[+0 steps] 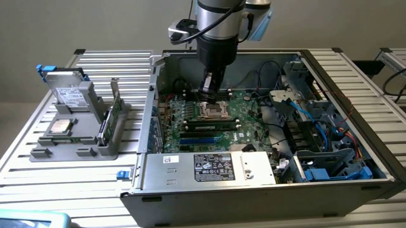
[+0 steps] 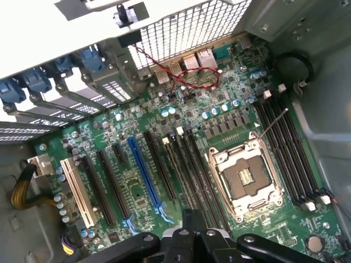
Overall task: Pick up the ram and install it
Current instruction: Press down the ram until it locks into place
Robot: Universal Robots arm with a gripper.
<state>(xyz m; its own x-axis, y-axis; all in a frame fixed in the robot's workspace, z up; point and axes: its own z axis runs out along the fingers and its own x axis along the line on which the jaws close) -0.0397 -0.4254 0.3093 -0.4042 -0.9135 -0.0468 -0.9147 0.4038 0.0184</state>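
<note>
Ram [image 1: 211, 126] sits in a slot mid-frame, below the socket [image 1: 211, 110]. Gripper [image 1: 208, 92] hangs over the socket with fingers clenched, empty. Cables [image 1: 317, 124] crowd the right.

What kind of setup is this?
Likely a lab bench for robot PC assembly: an open computer case with its motherboard exposed sits on a slatted aluminium table, beside a grey fixture holding loose parts.

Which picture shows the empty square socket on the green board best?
The wrist view. There the square socket is seen from close above, with its metal frame open and the bare middle plain. In the exterior view the socket sits small inside the computer case, just below the arm's pincer.
</note>
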